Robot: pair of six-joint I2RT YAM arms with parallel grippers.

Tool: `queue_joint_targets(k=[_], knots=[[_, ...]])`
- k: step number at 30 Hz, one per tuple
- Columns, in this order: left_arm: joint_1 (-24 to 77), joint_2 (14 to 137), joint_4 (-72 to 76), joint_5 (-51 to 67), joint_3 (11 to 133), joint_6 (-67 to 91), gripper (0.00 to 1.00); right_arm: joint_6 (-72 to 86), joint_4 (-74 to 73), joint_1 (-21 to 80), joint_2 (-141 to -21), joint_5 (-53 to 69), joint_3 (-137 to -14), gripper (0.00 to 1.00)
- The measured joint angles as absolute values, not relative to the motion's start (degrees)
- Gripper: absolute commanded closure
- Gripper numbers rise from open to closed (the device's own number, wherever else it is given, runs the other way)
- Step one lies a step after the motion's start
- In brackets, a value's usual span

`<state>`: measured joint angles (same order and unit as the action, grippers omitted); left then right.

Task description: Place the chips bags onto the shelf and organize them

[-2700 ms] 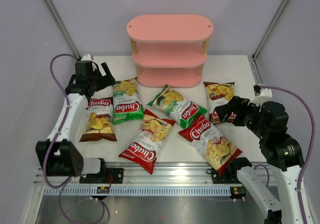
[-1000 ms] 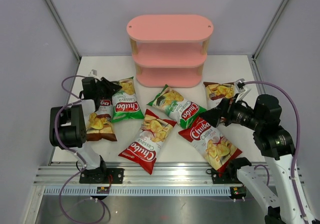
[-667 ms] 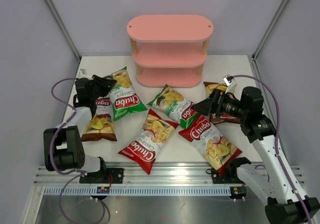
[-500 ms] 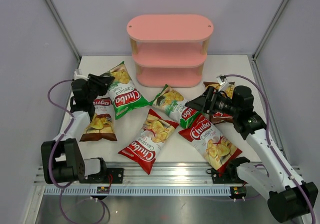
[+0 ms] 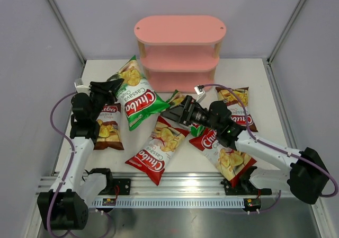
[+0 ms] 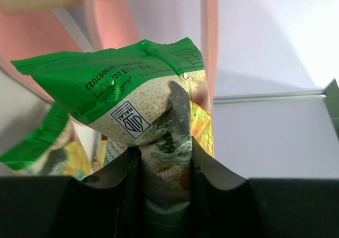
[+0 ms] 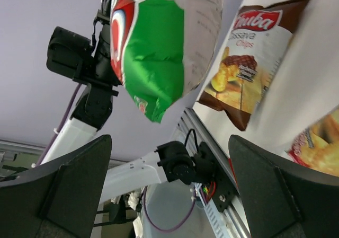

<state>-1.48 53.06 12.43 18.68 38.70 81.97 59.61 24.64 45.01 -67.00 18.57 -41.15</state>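
**Green bag (image 5: 135, 92) up in left gripper (image 5: 108, 87)**

Pinches it by one end, clear of the desk (image 5: 249, 73), with the shelf (image 5: 180, 31) just beyond. Spreads right gripper (image 5: 170, 112) wide and empty, over a second green bag (image 5: 176, 97).

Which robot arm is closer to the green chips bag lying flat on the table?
Right. The right end effector is open and directly over that green bag. The left end effector is farther off to the left, gripping the other green bag.
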Motion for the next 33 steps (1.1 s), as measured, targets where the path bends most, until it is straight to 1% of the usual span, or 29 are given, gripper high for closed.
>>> queue_joint_targets(k=[6,14,19,25,28,29,30,32,33], knots=[[5.6,47.2,12.1,14.8,38.7,86.6,0.78,59.3,33.6,48.9,-72.2,14.9,-42.5,0.01],[13.8,46.5,12.1,6.6,38.7,90.6,0.79,56.0,40.1,50.8,-73.2,13.7,-44.7,0.01],[16.3,46.5,12.6,3.5,38.4,91.3,0.8,54.1,40.7,50.9,-72.9,12.2,-44.7,0.0],[18.6,45.9,13.5,0.8,38.4,89.8,0.78,52.0,39.8,51.2,-71.4,9.6,-44.8,0.01],[18.9,45.8,13.9,0.8,38.4,89.1,0.75,50.5,38.3,51.4,-70.9,8.9,-45.6,0.09],[18.9,45.8,14.0,0.8,38.4,88.9,0.71,50.1,37.7,51.4,-70.8,8.8,-45.8,0.15],[18.9,45.7,14.0,0.8,38.4,88.7,0.68,49.6,37.0,51.4,-70.8,8.9,-46.2,0.26],[18.9,45.0,13.9,0.7,38.3,88.0,0.62,48.6,36.1,51.4,-70.8,9.0,-46.8,0.4],[18.9,44.6,13.8,0.6,38.3,87.5,0.55,48.3,35.9,51.3,-70.8,9.1,-46.9,0.53]])
